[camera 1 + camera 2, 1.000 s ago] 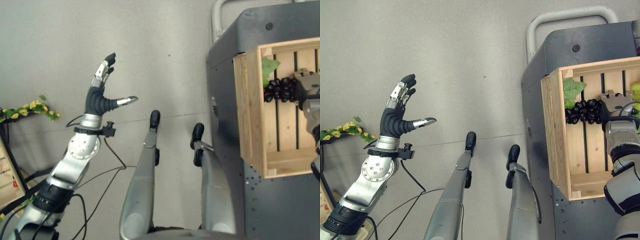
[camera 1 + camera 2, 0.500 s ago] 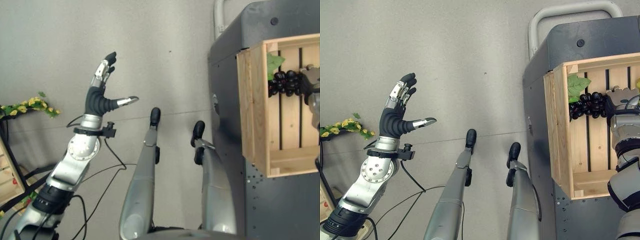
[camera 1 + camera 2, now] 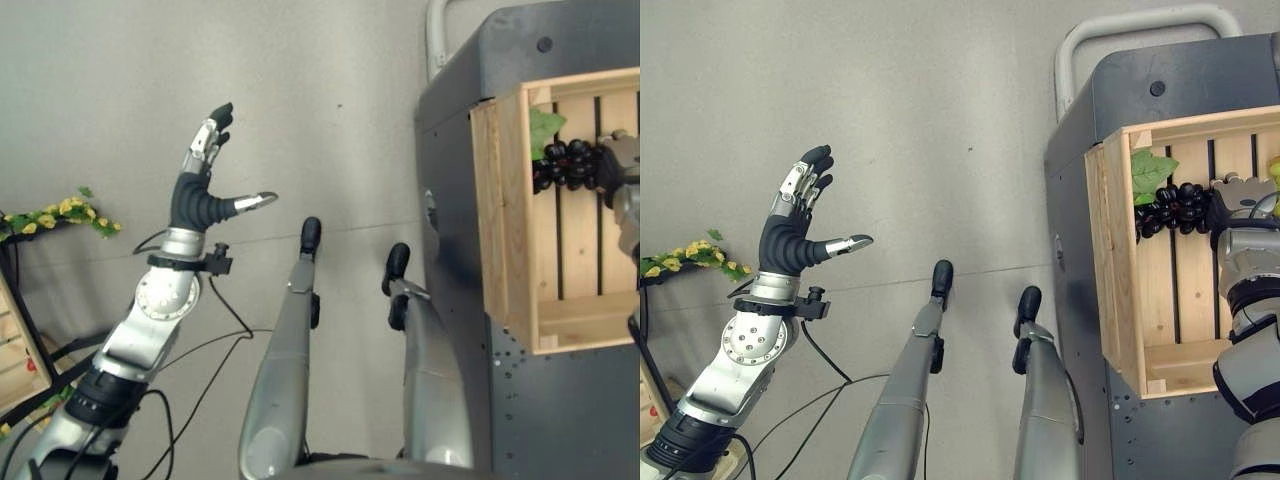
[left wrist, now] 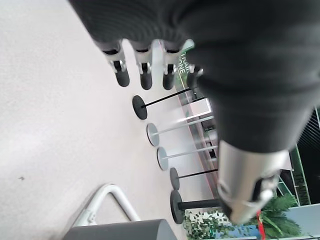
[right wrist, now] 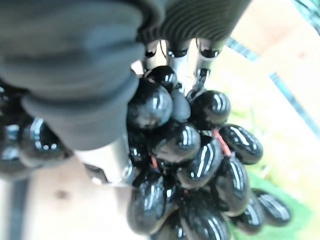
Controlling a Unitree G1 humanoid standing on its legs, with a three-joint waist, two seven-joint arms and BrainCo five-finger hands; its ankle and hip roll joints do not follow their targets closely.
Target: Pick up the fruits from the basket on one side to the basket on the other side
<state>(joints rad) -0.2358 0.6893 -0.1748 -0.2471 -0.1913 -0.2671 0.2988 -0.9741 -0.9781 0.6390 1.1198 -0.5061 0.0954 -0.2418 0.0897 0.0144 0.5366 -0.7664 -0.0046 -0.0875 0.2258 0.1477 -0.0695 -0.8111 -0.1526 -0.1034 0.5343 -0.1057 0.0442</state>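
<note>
- Presently, the right hand (image 3: 1238,195) is inside the wooden crate (image 3: 1110,270) on the grey cart (image 3: 1160,80), fingers (image 5: 175,55) and thumb curled round the black grapes (image 3: 1170,208).
- Grapes lie against the crate's slatted floor, near its left wall, green leaf (image 3: 1150,170) just beside them.
- Left hand (image 3: 205,185) is raised over the floor (image 3: 100,80), well apart from the cart, fingers spread, holding nothing.
- Yellow flowers (image 3: 55,215) lie at the left edge.

Exhibition-like hall: grey floor (image 3: 120,80), barrier posts (image 4: 165,156), potted greenery (image 4: 272,210).
</note>
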